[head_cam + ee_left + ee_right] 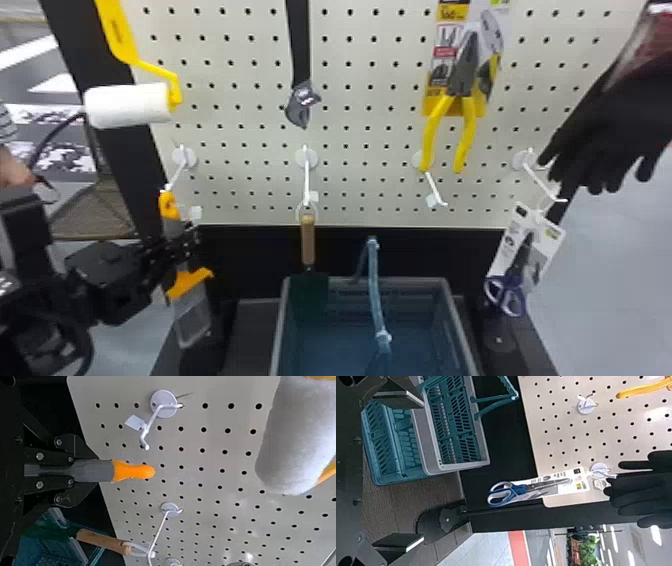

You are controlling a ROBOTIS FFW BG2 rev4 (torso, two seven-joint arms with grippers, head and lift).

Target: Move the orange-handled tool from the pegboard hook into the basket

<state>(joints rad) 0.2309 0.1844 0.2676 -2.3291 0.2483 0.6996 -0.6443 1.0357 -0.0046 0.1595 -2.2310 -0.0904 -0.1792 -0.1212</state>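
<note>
Left gripper (96,471): clamped on orange-handled tool (132,471) by grey shaft (104,471). Right gripper (421,471): apart. Probably light, stiff, smooth-sided; best grasped mid-shaft, squarely, against twisting.

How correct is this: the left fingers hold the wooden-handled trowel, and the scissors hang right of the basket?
The held thing is wrong: the left wrist view shows the fingers holding the orange-handled tool. The scissors do hang right of the basket.
</note>
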